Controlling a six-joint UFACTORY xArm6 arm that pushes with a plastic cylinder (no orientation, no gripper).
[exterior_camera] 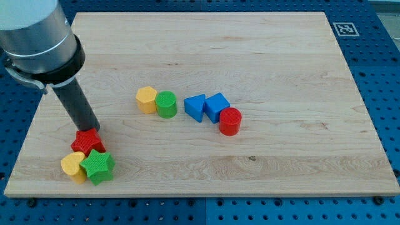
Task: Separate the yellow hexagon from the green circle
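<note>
The yellow hexagon sits left of centre on the wooden board. The green circle touches its right side. My tip is at the lower left, well apart from that pair. It rests just above the red star, touching or nearly touching it.
A yellow heart and a green star lie below the red star in a tight cluster. Two blue blocks and a red circle sit right of the green circle. The arm's grey body fills the top left.
</note>
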